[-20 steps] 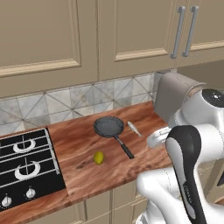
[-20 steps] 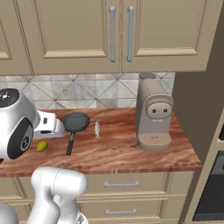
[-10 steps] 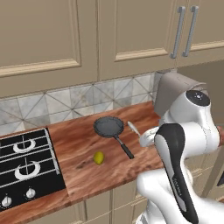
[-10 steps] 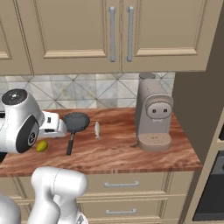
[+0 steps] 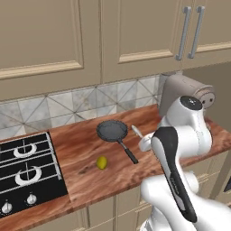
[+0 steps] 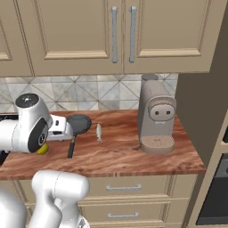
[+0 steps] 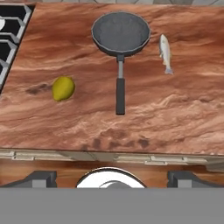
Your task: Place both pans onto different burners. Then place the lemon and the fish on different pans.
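Observation:
One pan, round and dark grey inside, lies on the wooden counter with its long black handle pointing toward the counter's front edge. It also appears as the pan and the pan. The lemon rests left of the handle; in the right base view the lemon is half hidden behind my arm. The slender silvery fish lies just right of the pan. My gripper hangs open and empty above the front edge, well clear of all three. The burners sit at the left.
A tall beige coffee machine stands at the right end of the counter. Wall cabinets hang above the tiled backsplash. The black hob's corner shows top left in the hand view. Bare wood lies between the lemon and the hob.
My arm has swung a little further in over the counter toward the pan. The pan, lemon and fish have not moved, and the gripper stays open.

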{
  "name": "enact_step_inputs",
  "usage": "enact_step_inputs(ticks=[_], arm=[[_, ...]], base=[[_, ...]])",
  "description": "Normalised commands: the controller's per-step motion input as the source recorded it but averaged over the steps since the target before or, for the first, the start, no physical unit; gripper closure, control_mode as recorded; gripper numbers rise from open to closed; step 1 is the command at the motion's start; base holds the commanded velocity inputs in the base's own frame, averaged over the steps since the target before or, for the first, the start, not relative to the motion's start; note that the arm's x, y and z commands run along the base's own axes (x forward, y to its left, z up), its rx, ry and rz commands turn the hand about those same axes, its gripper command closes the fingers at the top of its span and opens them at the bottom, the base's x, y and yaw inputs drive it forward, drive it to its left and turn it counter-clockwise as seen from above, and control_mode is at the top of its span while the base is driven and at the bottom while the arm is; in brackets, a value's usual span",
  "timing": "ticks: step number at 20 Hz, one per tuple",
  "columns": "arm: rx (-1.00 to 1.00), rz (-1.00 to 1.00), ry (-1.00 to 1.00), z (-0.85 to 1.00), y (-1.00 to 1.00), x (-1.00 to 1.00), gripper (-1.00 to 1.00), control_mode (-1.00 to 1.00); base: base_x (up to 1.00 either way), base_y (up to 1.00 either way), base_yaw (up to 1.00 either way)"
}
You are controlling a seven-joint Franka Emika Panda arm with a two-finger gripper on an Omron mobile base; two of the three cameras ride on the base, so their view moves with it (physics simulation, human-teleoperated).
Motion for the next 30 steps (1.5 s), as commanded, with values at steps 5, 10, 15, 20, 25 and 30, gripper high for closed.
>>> enact_step_inputs(ticks=[5, 10, 15, 20, 25, 30], arm=[[0.0, 0.02, -0.12, -0.43, 0.1, 0.18, -1.0, -1.0], [0.0, 0.03, -0.16, -0.32, 0.17, 0.17, -1.0, -1.0], [0.0, 0.0, -0.11, -0.34, 0.02, 0.18, -1.0, -1.0], [0.01, 0.0, -0.03, -0.45, 0.0, 0.26, -1.0, -1.0], [0.01, 0.0, 0.0, -0.4, 0.0, 0.21, -1.0, -1.0], [0.0, 0.0, 0.0, -0.28, 0.0, 0.16, -1.0, -1.0]], base=[[0.0, 0.0, 0.0], [0.0, 0.0, 0.0], [0.0, 0.0, 0.0], [0.0, 0.0, 0.0], [0.0, 0.0, 0.0], [0.0, 0.0, 0.0]])
